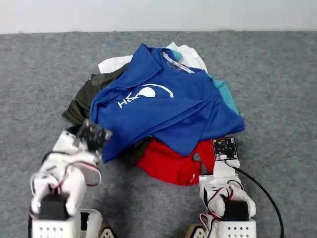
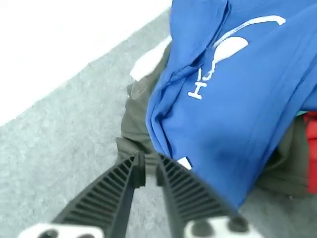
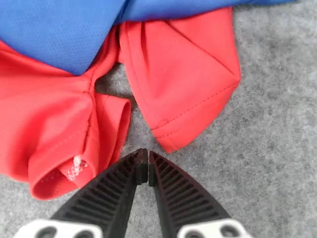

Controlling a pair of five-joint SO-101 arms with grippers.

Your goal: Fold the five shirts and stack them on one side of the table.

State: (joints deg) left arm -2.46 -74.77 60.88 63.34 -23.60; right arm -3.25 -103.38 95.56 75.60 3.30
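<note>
Here, the left end effector (image 2: 148,161), jaws narrowly parted and empty, moves through the air near the near-left edge of the olive shirt (image 2: 136,116), well above the table. The blue shirt (image 2: 237,89) tops the unfolded heap at mid-tabletop (image 1: 277,74). The right end effector (image 3: 147,157), closed on nothing, hovers just near of the red shirt (image 3: 183,74).

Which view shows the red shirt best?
Right wrist view: the red shirt is close up, sleeve and seams clear. High view has it mostly under the blue shirt; left wrist view catches a red sliver.
</note>
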